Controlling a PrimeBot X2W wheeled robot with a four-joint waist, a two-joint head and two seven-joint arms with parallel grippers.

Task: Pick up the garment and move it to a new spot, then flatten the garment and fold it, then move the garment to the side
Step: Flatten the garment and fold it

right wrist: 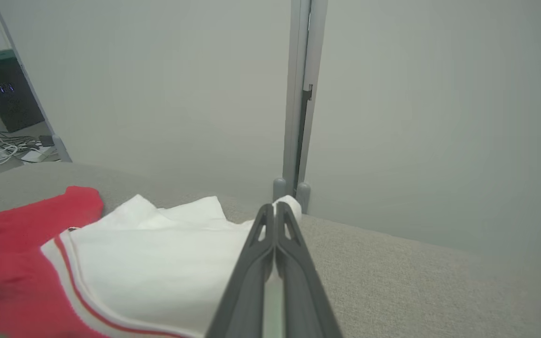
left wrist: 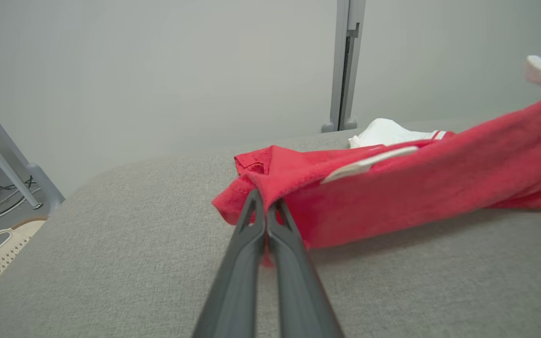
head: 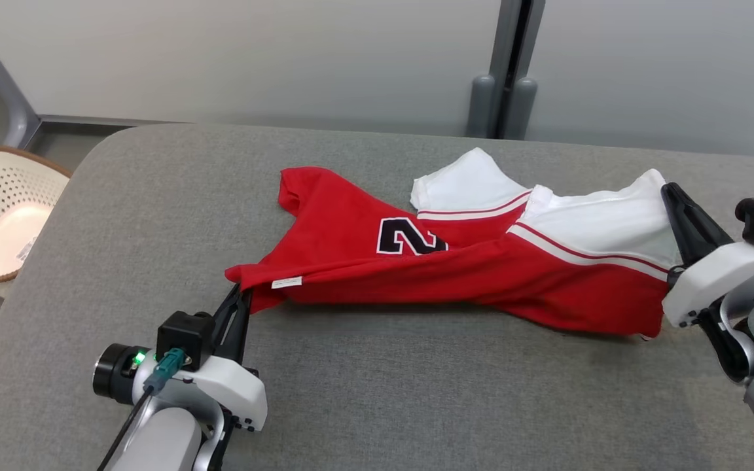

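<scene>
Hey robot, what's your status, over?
Left fingers shut on red corner of red-and-white numbered jersey; right fingers shut on its white corner. Jersey stretched between them over grey padded table. Cream perforated basket off to left, not in the way.

Grey fabric-covered worktop [head: 377, 392] with a rounded far-left corner, red and white garment [head: 482, 275] with a black number 2 stretched crumpled across its middle, white half toward the right, small white label [head: 287, 282] near its left end
</scene>
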